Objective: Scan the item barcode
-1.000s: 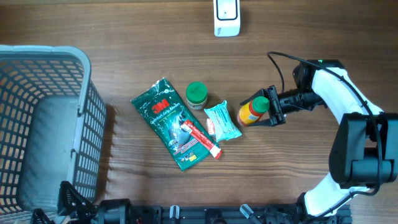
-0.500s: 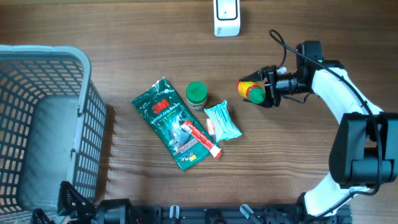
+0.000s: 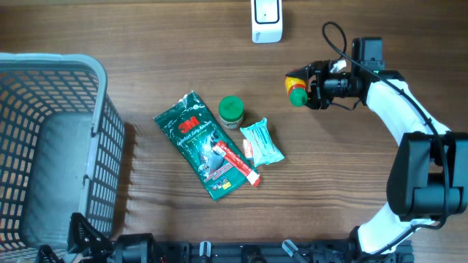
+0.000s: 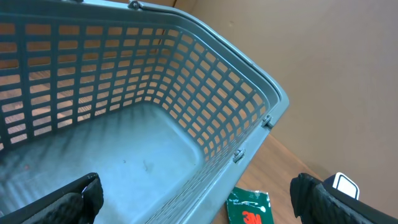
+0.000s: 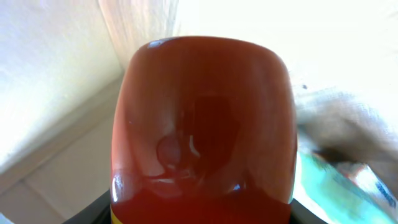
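In the overhead view, my right gripper (image 3: 313, 84) is shut on a small red-orange bottle (image 3: 295, 89) with a green cap and holds it off the table at the far right. The bottle lies sideways, its bottom end pointing toward the far edge, where the white barcode scanner (image 3: 266, 20) is. In the right wrist view the bottle (image 5: 202, 124) fills the frame between the dark fingers (image 5: 93, 213); no barcode shows. My left gripper (image 4: 199, 210) hangs open over the grey basket (image 4: 249, 81), holding nothing.
On the table's middle lie a green 3M packet (image 3: 205, 145), a green-lidded jar (image 3: 231, 110), a teal packet (image 3: 262, 142) and a red tube (image 3: 238, 162). The grey basket (image 3: 99, 80) takes up the left side. A black cable (image 3: 333, 33) loops by the right arm.
My right gripper has lifted the bottle off the table beside the teal packet and carried it toward the far edge, nearer the scanner. The left arm has not moved.
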